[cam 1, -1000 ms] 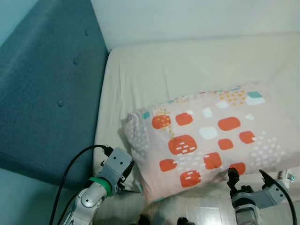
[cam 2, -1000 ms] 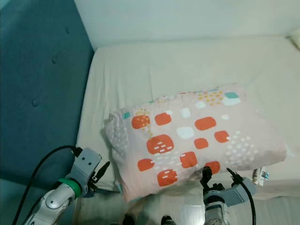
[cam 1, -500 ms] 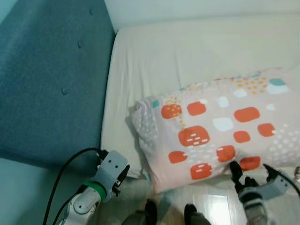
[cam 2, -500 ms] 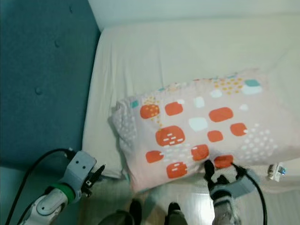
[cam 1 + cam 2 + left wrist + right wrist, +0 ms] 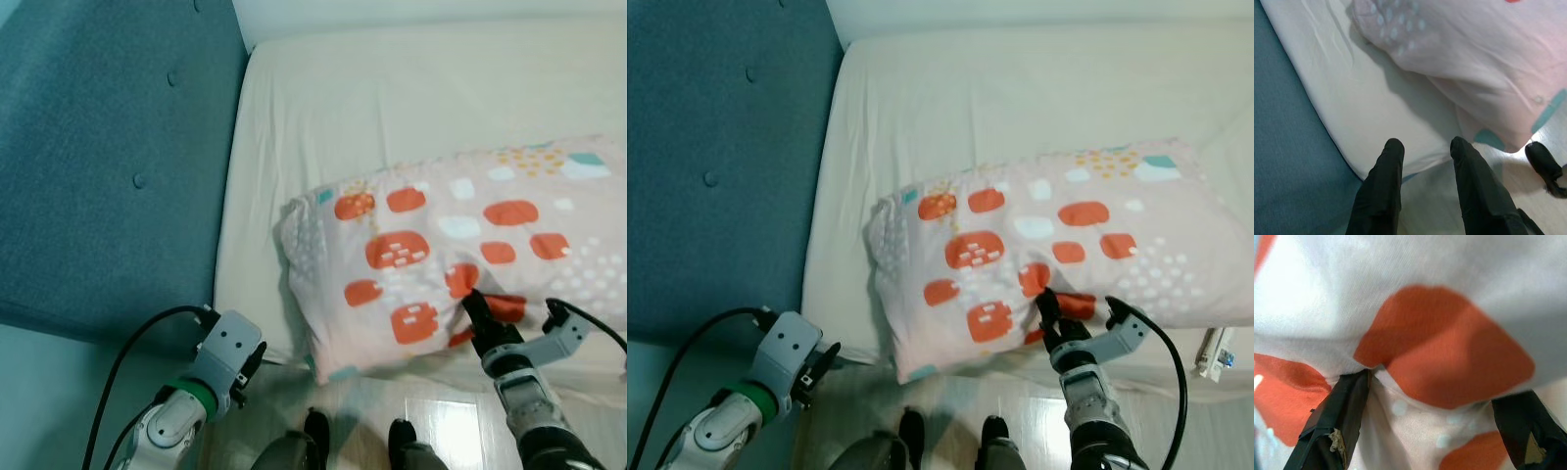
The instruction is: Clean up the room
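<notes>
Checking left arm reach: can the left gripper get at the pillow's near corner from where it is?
Probably yes. The left gripper is open, off the mattress edge, and the pillow corner lies just ahead with nothing between. The right gripper already presses into the pillow.

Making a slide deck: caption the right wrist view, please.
Right gripper open, fingers pressed into the pink, orange-patched pillow.

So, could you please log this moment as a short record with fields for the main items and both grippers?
surface: white mattress beside a teal padded headboard
pillow: patterned pillow with orange blocks, lying on the mattress near its front edge
right gripper: right gripper at the pillow's front edge, fingers open with fabric bunched between them
left gripper: left gripper open, off the mattress corner, touching nothing
floor: robot's feet on a pale floor
</notes>
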